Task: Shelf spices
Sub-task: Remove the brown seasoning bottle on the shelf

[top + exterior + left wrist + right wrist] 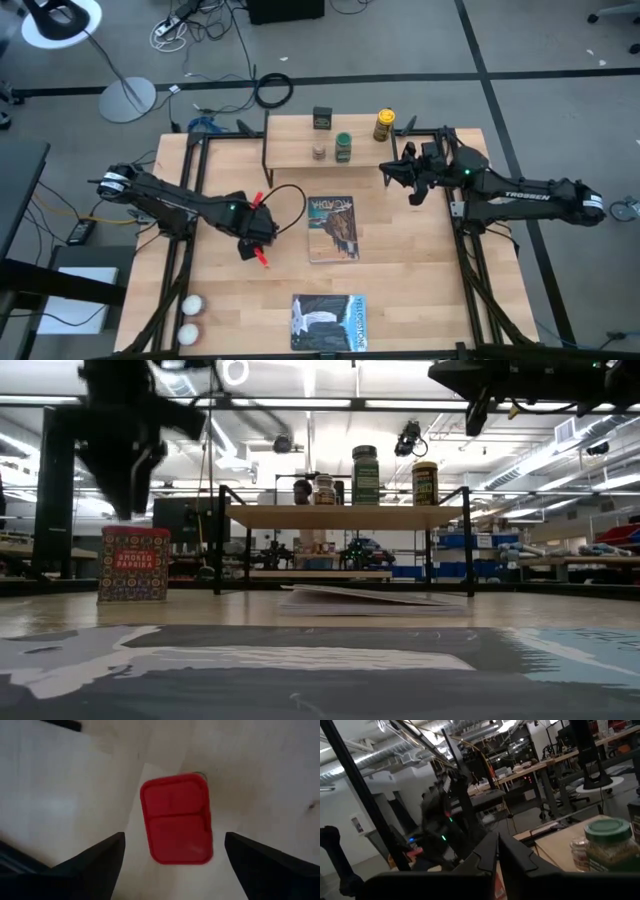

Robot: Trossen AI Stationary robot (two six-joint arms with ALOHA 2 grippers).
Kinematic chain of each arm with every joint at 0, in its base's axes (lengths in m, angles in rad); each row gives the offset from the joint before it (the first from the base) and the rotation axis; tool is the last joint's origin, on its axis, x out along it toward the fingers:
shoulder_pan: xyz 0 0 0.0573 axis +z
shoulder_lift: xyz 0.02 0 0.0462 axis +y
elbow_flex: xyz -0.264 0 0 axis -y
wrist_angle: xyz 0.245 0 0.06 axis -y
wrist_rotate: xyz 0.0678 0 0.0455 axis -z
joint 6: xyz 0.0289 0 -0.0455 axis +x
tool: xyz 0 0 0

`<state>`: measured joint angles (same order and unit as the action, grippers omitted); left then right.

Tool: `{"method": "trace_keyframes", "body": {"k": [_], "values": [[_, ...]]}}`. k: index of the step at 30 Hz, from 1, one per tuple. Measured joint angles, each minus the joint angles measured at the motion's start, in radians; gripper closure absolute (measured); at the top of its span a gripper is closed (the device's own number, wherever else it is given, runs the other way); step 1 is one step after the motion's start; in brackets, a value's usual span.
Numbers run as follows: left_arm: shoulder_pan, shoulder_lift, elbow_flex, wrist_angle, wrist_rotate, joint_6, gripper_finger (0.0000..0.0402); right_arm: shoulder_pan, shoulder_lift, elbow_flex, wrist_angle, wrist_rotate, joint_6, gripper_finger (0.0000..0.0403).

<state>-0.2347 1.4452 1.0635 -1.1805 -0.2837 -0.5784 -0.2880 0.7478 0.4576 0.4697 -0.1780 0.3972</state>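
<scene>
Fingers of the left gripper [172, 857] spread wide above the red tin [177, 819]; right gripper [498, 851] pinched closed.

We note red tin [177, 819] with plain red lid; in low view its side [133, 564] shows busy dotted pattern, pale lettering on red band. Shelf [325, 152] light wood, black legs. On it we see dark square tin [322, 118] at 12 o'clock, green jar [343, 147] with green lid, tiny pale jar [319, 152], yellow-lidded jar [384, 125] with yellowish label at 2 o'clock. Desk [420, 270] pale wood, black frame. Two white balls [190, 318] at 7 o'clock. Both arms dark; left pincer [171, 852] fingers black.
</scene>
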Motion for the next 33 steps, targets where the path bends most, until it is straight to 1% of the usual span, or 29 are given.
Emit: {"method": "trace_keyframes", "body": {"k": [4,6,10,14,16,18,21,25,28,33], "values": [[-0.003,0.0,0.117,-0.042,-0.021,-0.002,0.0054,0.0,0.006,0.0,0.009,0.0,-0.016,0.0361],[-0.003,0.0,0.191,-0.063,-0.051,-0.002,0.0054,0.0,0.006,0.0,0.009,0.0,-0.031,0.0351],[-0.003,0.0,0.359,-0.105,-0.154,0.03,0.0054,0.0,0.006,0.0,0.021,0.0,-0.058,0.0329],[0.019,-0.001,0.525,-0.106,-0.268,0.11,0.0054,0.0,0.006,0.0,0.033,0.0,-0.069,0.0305],[0.039,-0.001,0.587,-0.095,-0.324,0.163,0.0053,0.007,0.006,0.0,0.036,0.0,-0.083,0.0291],[0.068,-0.001,0.632,-0.085,-0.355,0.209,0.0053,0.019,0.006,0.0,0.039,-0.003,-0.094,0.0277],[0.131,-0.001,0.664,-0.057,-0.334,0.248,0.005,0.048,0.006,0.0,0.057,-0.011,-0.119,0.0252],[0.219,0.011,0.666,-0.029,-0.237,0.283,0.0038,0.092,0.006,0.0,0.083,-0.014,-0.161,0.0212],[0.268,0.049,0.666,-0.025,-0.172,0.31,0.0026,0.114,0.006,0.0,0.099,-0.017,-0.193,0.0179],[0.326,0.135,0.666,0.043,-0.118,0.388,0.0018,0.135,0.006,0.0,0.112,-0.017,-0.222,0.0127]]}}
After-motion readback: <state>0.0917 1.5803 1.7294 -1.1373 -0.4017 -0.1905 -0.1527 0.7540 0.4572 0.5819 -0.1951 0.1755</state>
